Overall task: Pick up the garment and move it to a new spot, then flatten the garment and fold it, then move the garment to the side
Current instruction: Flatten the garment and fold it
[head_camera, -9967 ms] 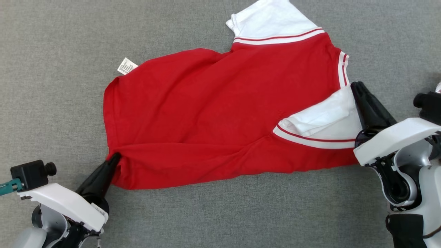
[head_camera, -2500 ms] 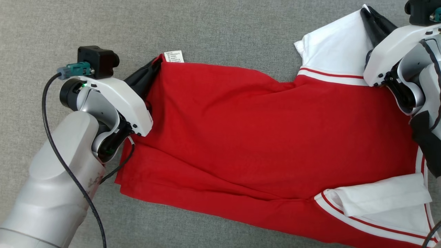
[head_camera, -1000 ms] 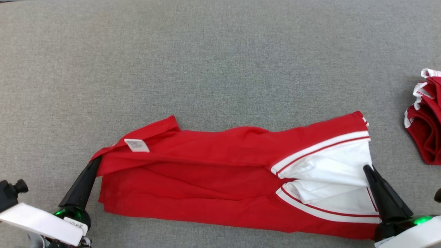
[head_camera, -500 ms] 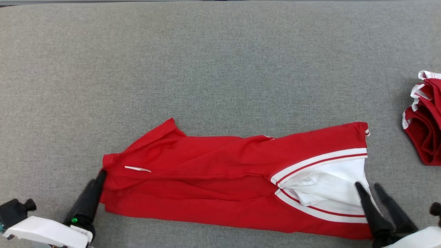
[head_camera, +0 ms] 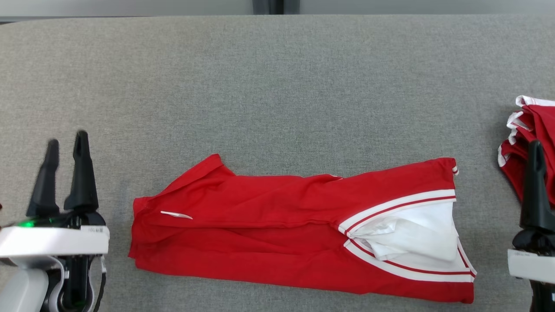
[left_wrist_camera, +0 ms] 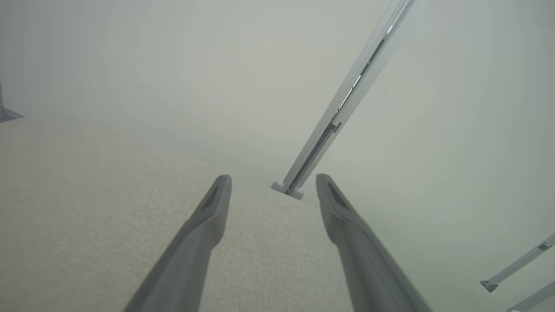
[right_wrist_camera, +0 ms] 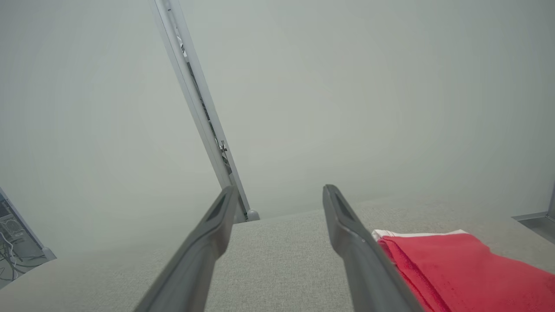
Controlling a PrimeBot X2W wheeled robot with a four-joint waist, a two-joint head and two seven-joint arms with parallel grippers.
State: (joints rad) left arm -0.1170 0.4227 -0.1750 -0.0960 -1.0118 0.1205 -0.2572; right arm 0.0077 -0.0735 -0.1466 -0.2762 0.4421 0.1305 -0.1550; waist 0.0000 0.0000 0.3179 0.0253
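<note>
garment (head_camera: 260,225) on table (head_camera: 277,86), clothes pile (head_camera: 542,123) right

We see a grey woven fabric surface (head_camera: 277,86) spreading wide under soft, even light. Beyond its far edge stands a pale wall (head_camera: 130,6) with 2 dark upright posts (head_camera: 269,6). A slim metal rail (left_wrist_camera: 342,104) slants across the wall, and we spot cables (right_wrist_camera: 12,255) in a corner.

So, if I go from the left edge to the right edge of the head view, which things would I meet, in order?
Left hand → garment, with its small white tag toward the left and its white sleeve toward the right → right hand.
</note>
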